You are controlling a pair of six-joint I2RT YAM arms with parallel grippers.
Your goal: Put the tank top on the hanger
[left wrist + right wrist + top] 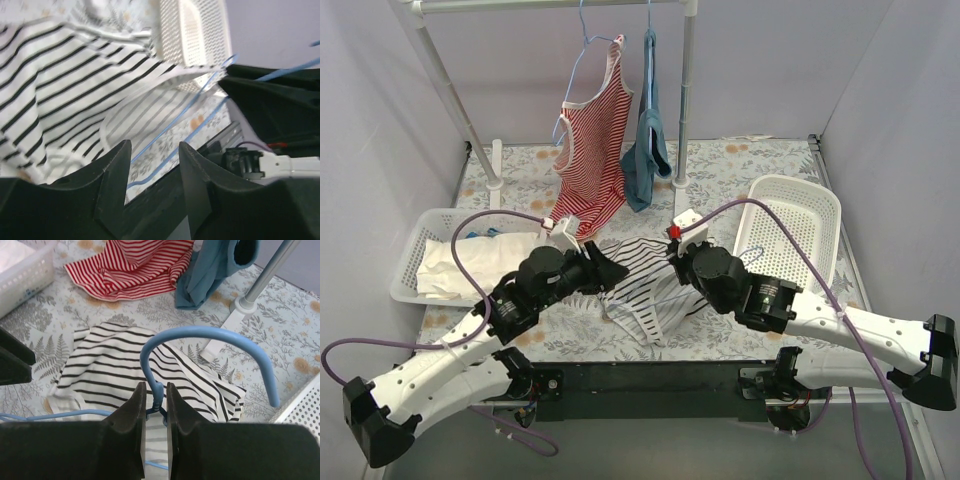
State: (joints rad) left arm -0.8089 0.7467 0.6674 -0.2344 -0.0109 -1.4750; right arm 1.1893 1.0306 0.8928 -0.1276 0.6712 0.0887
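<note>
Pinched tight in the right gripper (156,390): the hanger (215,332), taken at the twisted neck just below the hook, with the hook curving up and over toward the far right corner. Below the grip, two runs of thin blue wire, one trailing off to the left, the other passing beneath the fingers. Straight ahead of that gripper, rumpled on the floral cover (750,165): the tank top (115,365), about midway between the left and right edges and nearer the near edge than the far one. On the left gripper (152,145), fingers (112,170) spread apart, closed on nothing. Through the gap, two runs of the hanger's wire crossing a white-trimmed opening of the tank top. Cannot tell whether threaded inside the cloth or only lying on it. Farther out, toward the far edge: a red striped top (130,265) and a blue garment (210,270) hanging from a rack (260,285), the red one's hem pooled on the cover. Along the right edge, a white basket (820,215). Along the left edge, a second basket (405,270) with white cloth (450,262) in it.
</note>
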